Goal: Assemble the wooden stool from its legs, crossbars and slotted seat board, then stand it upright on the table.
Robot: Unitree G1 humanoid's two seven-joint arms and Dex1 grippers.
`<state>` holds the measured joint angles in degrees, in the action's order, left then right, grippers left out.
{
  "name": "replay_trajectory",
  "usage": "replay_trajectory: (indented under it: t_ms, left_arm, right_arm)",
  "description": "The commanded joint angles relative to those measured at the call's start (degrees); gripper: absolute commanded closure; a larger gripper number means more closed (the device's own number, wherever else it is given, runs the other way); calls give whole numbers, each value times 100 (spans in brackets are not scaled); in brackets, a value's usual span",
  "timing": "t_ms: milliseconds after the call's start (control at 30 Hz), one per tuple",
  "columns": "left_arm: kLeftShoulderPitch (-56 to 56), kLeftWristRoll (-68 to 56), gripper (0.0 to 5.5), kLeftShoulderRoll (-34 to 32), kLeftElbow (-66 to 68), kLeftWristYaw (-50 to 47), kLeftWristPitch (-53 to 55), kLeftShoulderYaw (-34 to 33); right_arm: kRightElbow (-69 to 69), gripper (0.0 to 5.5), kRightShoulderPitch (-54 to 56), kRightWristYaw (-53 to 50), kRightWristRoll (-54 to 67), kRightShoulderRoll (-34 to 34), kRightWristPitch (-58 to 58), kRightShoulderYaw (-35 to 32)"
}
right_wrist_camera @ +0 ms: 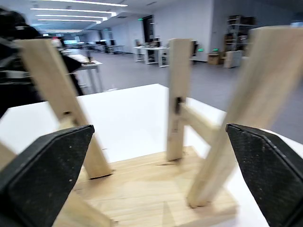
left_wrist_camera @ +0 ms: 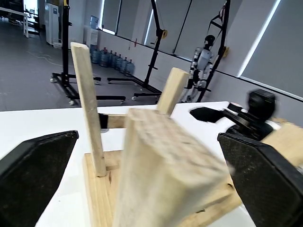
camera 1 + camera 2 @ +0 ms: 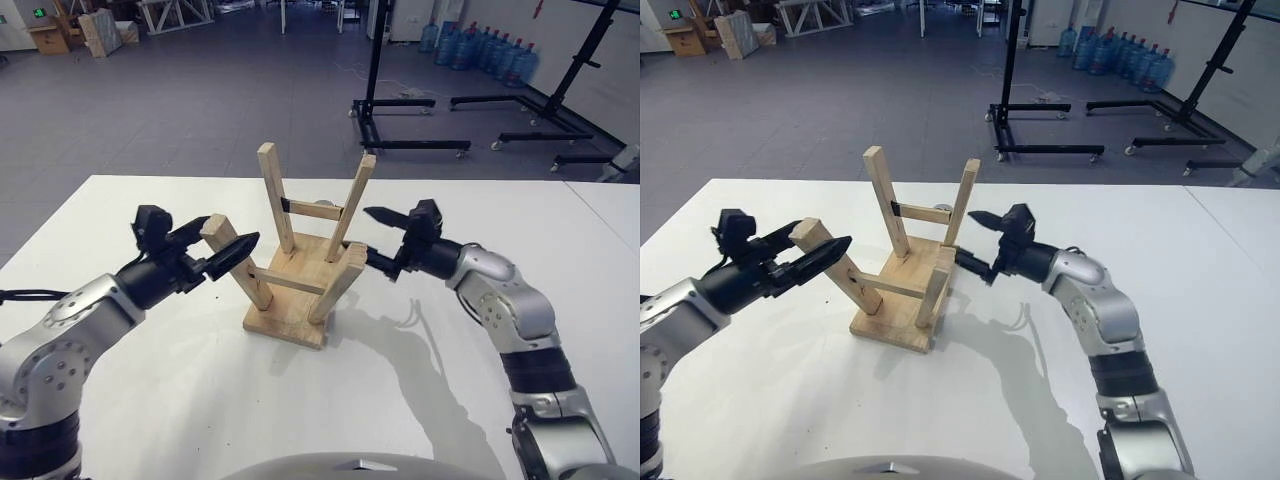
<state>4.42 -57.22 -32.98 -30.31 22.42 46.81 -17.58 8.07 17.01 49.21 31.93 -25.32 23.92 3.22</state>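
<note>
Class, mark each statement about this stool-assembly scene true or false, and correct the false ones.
1. The pale wooden stool rests upside down on the white table. True.
2. A short wooden crossbar joins the two far legs. True.
3. The left gripper is shut on a crossbar. False: it is open, with its fingers either side of the end of a wooden leg.
4. The right gripper holds a loose leg above the table. False: it is open and empty, beside the stool.
</note>
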Motion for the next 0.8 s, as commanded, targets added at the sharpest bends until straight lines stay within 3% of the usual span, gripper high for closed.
replay_trajectory:
  t_ms: [33,267,433,633,800]
  left_arm:
    - [463,670,10,199,554,-72,-332,494]
    - [1809,2093,10,-365,3259,1413,-1498,959]
    - [3441,2768,10,-52,5473,2566,-2318,1420]
    - [4803,3288,10,803,7474,3703,-2944,1810]
    - [5491,3875,10,1213,8917,3982,-3610,1900]
  right_arm:
    - [754,37,-467,315,207,-323,230,41]
    - [363,37,131,439,1199,-991,660,-1483]
    - [190,37,599,286,1732,-1109,813,-2081]
    - [173,37,684,440,1732,-954,832,-1805]
    - [396,37,521,553,1801,-788,891,-1527]
